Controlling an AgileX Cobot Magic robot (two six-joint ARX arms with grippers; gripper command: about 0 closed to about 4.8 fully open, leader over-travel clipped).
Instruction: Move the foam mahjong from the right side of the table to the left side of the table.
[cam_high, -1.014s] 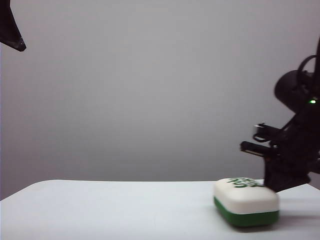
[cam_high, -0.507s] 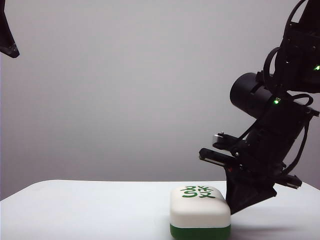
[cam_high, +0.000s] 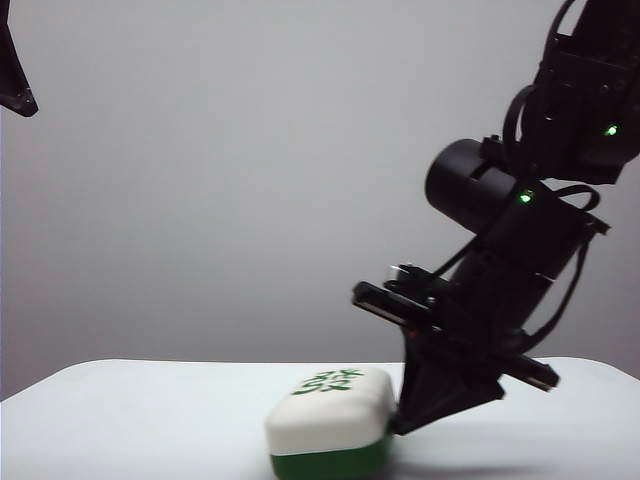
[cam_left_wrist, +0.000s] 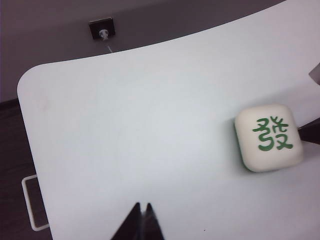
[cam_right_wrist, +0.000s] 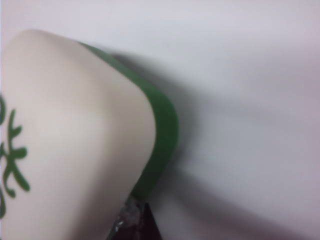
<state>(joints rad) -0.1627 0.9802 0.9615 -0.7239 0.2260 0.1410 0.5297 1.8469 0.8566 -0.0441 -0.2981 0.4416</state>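
Foam mahjong: large soap-bar block with rounded corners, matte cream-white upper part, dark green base layer, green Chinese character printed on top. It sits tilted on the smooth pale white-grey table, close to the near edge and about midway along it in the exterior view; its right end is raised.

Right gripper: black, angular, low at the table surface, tips pressed together and touching the block's raised right side. Right wrist view shows the closed tips tucked at the green base's rounded corner; nothing is between them.

Left gripper: thin dark fingers pinched together, holding nothing, above bare tabletop, well apart from the block. Table corner is rounded.
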